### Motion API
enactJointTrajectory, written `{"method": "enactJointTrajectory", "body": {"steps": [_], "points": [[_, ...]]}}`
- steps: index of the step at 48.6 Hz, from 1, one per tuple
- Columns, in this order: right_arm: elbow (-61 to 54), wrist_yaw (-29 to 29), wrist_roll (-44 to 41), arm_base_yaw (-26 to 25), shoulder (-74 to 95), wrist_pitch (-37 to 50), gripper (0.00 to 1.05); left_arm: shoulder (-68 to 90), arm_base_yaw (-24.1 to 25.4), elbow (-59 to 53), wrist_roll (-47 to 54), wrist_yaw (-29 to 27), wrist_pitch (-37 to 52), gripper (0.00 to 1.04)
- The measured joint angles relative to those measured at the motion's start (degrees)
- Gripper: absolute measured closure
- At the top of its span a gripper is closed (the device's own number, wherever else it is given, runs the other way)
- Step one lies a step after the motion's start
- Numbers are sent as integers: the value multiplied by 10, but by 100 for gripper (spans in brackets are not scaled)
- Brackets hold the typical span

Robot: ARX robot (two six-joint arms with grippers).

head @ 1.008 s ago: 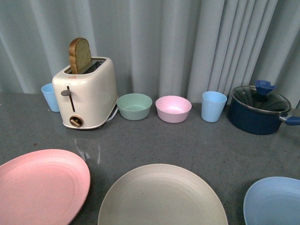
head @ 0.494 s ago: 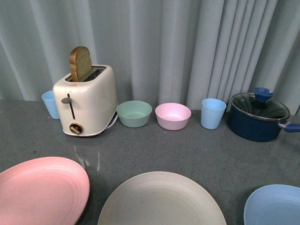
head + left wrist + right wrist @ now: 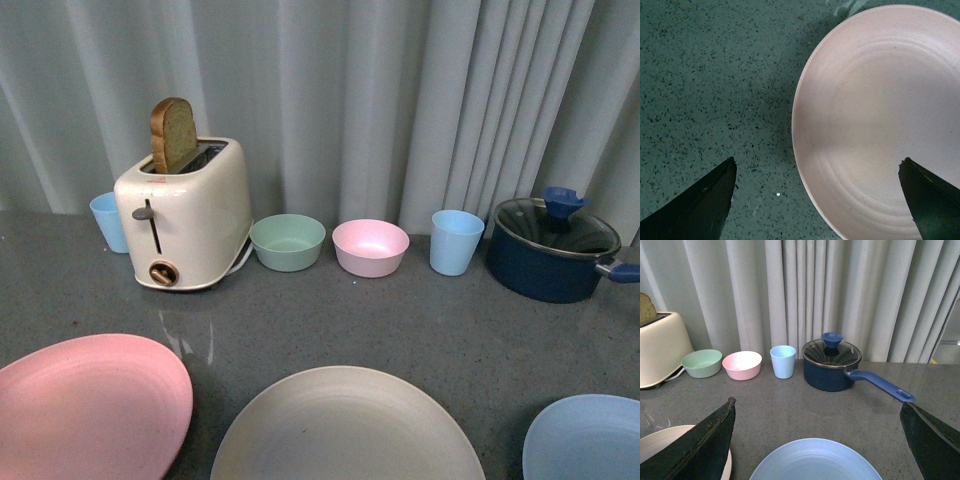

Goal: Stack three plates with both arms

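Observation:
Three large plates lie apart along the near edge of the grey counter: a pink plate (image 3: 85, 410) at the left, a beige plate (image 3: 345, 430) in the middle, a light blue plate (image 3: 590, 440) at the right. Neither arm shows in the front view. My left gripper (image 3: 817, 165) is open and hovers over the rim of the pink plate (image 3: 885, 120), one finger over the counter, the other over the plate. My right gripper (image 3: 817, 407) is open above the near side of the light blue plate (image 3: 815, 462). The beige plate's rim (image 3: 655, 445) shows beside it.
Along the curtain at the back stand a cream toaster (image 3: 185, 210) with a bread slice, a blue cup (image 3: 107, 221), a green bowl (image 3: 287, 241), a pink bowl (image 3: 370, 246), a blue cup (image 3: 456, 241) and a dark blue lidded pot (image 3: 553, 255) with a long handle (image 3: 880, 385).
The front view has tilted slightly, so everything sits a little lower in the picture than a second ago. The plates have not moved on the counter.

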Motion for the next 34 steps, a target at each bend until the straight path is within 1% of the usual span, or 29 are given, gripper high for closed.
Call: {"method": "enactJointTrajectory", "body": {"steps": [6, 13, 21, 34], "points": [[0, 0, 0, 0, 0, 0, 7, 41, -20, 32, 8, -31, -3, 7], [0, 0, 0, 0, 0, 0, 7, 61, -30, 56, 12, -48, -10, 7], [0, 0, 0, 0, 0, 0, 7, 78, -39, 66, 20, -52, -25, 7], [0, 0, 0, 0, 0, 0, 7, 99, -57, 68, 17, -64, -21, 7]]}}
